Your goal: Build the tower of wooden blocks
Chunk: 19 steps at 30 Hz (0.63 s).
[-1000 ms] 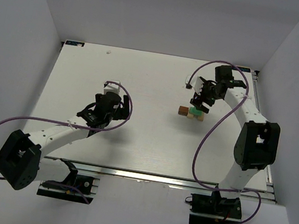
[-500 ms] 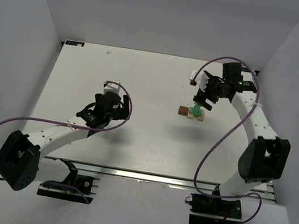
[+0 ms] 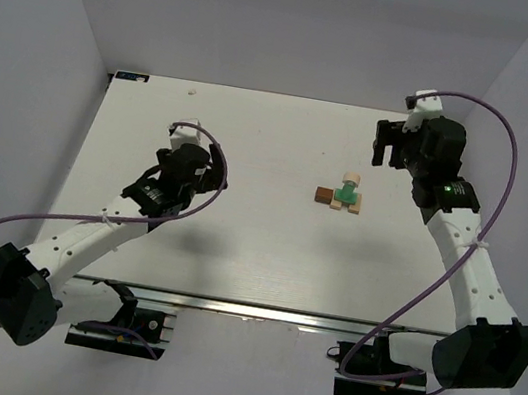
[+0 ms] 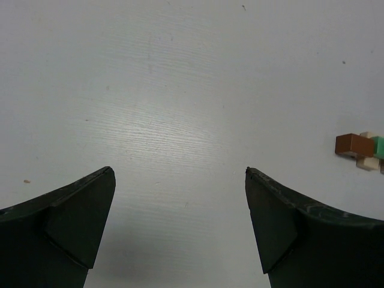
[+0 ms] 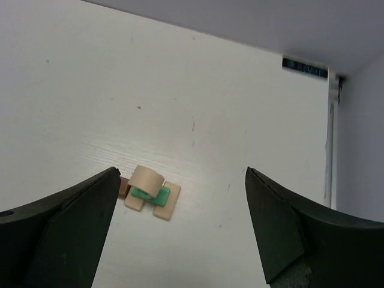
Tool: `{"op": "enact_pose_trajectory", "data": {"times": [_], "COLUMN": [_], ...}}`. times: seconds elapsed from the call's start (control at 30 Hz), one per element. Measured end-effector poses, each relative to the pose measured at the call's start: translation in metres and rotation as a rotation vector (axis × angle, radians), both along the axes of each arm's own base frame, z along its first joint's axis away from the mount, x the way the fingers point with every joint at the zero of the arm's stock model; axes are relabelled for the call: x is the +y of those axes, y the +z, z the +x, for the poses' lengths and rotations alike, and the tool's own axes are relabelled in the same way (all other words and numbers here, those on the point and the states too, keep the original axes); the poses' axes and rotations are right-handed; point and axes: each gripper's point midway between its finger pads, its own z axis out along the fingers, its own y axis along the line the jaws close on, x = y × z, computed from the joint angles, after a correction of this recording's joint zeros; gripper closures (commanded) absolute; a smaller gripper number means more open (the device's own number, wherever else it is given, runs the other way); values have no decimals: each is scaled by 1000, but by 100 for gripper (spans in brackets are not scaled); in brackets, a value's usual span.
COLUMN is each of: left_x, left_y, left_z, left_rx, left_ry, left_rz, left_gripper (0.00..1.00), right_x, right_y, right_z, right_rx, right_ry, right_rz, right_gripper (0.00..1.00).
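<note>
The wood block tower (image 3: 348, 192) is seen stacked just beside the dark brown block (image 3: 323, 195). The right gripper (image 3: 387, 149) and left gripper (image 4: 180, 174) are held spread and empty, well apart from the tower, presumably so nothing is knocked.

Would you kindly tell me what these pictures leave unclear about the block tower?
Top view: the tower is too small to count its blocks.
Left wrist view: the right edge cuts the tower off; only the brown block shows whole.
Right wrist view: a jaw hides part of the brown block.
</note>
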Motion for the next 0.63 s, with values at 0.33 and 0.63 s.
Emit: {"op": "enact_pose_trajectory", "data": {"times": [0.33, 0.63], "left_x": [54, 62], "left_y": [9, -2], "left_z": [-5, -15], "left_rx": [-24, -11], "left_ry": [169, 190], "left_rz": [-51, -82], "left_gripper": [2, 2], "right_x": [-46, -61], "right_y": [-139, -106], "right_z": [-80, -101], "right_rx": [341, 158], "right_ry": [-478, -542], "right_rz": [240, 361], "right_gripper": [11, 11]}}
